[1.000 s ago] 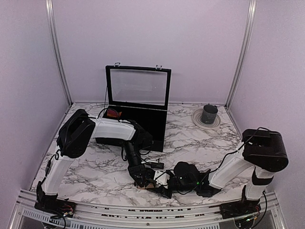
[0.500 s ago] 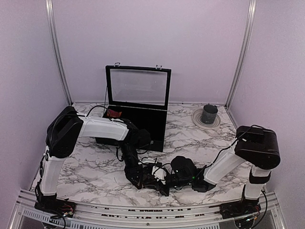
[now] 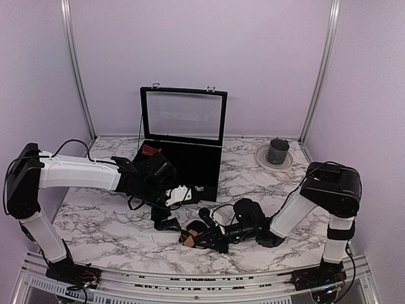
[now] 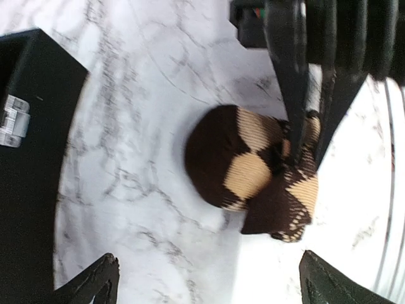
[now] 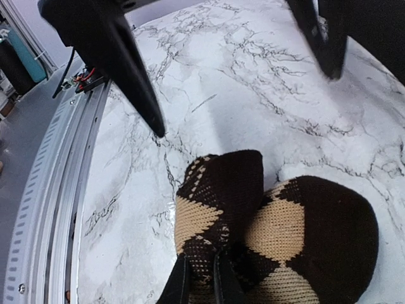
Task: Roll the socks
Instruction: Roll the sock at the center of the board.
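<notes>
The argyle sock is a soft ribbed knit, dark brown with tan diamonds, bunched into a rounded lump with one flatter, looser end poking out toward the metal rail. It lies on the glossy white, grey-veined marble table, close to the near edge and between the two arms, in front of the black box and clear of it.

The right gripper has its thin black fingers pressed together on a fold of the argyle sock at the loose end, and the knit puckers where they bite. The left gripper hangs above the sock with its pointed, matte black fingers spread wide, touching nothing; the sock sits in the gap between them in the left wrist view.

The box is rigid and rectangular; its lid, a clear pane in a black frame, stands upright; a small bit of red-and-orange fabric shows at the box's back left corner, too small to make out further.

At the far right of the table a dark grey cylindrical cup stands on a pale round plate.
</notes>
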